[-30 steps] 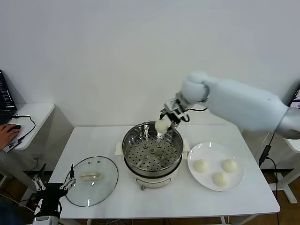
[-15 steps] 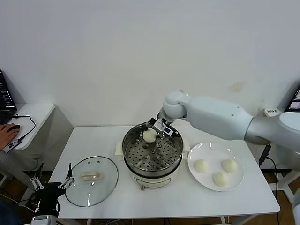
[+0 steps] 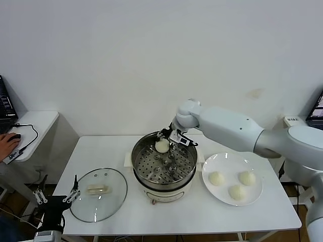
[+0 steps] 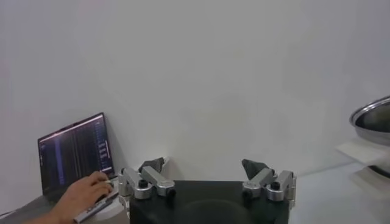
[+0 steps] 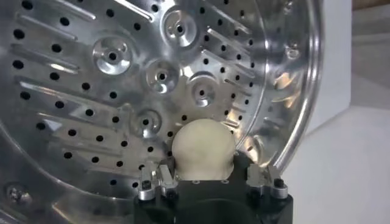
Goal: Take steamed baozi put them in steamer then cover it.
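Observation:
The steamer (image 3: 145, 174) stands mid-table, its perforated tray (image 5: 91, 91) empty but for one baozi. My right gripper (image 3: 165, 142) reaches over the pot's far rim, opening around this cream-white baozi (image 3: 162, 145), which rests on the tray near the far wall; the bun fills the space between the fingers in the right wrist view (image 5: 203, 148). Three more baozi (image 3: 216, 178) (image 3: 247, 177) (image 3: 236, 192) lie on the white plate (image 3: 224, 161) right of the pot. The glass cover (image 3: 113, 201) lies flat on the table left of the pot. My left gripper (image 3: 55, 199) hangs open and parked by the table's front left corner.
A side table at far left holds a laptop (image 4: 73, 152) with a person's hand (image 3: 7, 142) on a mouse. The steamer's rim (image 4: 373, 119) shows far off in the left wrist view. White wall behind the table.
My right arm carried the baozi from above the pot's far right rim leftward and down into the pot; in the last half second it barely moved. Left arm still.

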Controlling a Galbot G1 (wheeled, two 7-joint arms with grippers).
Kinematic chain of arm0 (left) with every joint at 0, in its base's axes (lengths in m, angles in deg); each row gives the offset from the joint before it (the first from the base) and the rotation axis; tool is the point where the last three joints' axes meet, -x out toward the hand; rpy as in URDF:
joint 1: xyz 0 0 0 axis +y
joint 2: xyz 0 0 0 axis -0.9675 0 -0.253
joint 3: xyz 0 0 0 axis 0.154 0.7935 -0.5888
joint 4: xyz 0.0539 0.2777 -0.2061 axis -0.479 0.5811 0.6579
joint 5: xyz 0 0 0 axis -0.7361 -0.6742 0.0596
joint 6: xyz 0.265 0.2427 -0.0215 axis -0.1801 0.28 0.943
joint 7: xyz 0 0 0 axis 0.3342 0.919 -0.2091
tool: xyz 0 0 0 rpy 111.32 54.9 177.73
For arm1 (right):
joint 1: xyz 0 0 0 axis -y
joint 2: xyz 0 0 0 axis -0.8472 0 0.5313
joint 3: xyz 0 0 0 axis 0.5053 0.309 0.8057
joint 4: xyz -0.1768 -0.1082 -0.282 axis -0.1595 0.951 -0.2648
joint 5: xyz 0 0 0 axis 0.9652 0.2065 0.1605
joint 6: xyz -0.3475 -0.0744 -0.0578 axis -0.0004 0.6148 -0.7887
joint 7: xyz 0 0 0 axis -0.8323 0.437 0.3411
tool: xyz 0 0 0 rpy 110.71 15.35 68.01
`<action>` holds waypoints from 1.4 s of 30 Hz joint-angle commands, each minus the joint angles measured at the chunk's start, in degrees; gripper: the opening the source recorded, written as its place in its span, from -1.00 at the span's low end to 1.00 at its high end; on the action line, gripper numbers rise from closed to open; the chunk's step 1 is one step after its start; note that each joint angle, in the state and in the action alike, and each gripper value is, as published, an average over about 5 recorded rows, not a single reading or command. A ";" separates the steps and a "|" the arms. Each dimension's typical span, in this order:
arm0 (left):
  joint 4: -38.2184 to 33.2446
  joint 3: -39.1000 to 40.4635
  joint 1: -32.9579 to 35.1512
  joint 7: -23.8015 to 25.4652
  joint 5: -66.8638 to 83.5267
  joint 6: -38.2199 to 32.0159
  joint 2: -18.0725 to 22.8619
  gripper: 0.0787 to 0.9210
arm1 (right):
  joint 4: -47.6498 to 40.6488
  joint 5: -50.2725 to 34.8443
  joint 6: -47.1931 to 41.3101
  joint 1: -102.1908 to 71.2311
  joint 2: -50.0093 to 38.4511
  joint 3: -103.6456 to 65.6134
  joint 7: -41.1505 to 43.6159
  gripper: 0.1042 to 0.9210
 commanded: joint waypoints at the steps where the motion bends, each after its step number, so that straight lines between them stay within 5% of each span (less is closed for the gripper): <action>1: -0.20 0.11 0.10 0.03 -0.13 0.03 0.04 0.77 | -1.07 1.02 3.21 -0.36 0.32 -0.23 -1.16 0.58; 5: -0.64 0.33 0.39 0.05 -0.30 0.09 0.02 0.77 | 3.13 -8.57 -0.79 2.74 -1.58 1.63 1.15 0.73; 10: -1.69 0.18 0.41 -0.20 0.39 1.50 -0.71 0.77 | 13.57 -25.16 -17.24 11.25 -8.34 4.38 9.05 0.76; 16: -2.82 0.33 -0.28 -1.06 1.98 5.98 -1.94 0.77 | 23.58 -32.40 -32.03 17.31 -19.70 4.04 12.62 0.76; 29: -1.97 1.37 -1.91 -0.16 3.71 6.25 -5.25 0.77 | 36.95 -27.42 -44.30 3.98 -48.90 -4.28 11.22 0.76; 42: -1.18 0.20 -2.02 -0.03 3.64 6.46 -6.22 0.77 | 30.08 -16.81 -42.88 -27.29 -46.63 -23.18 9.00 0.76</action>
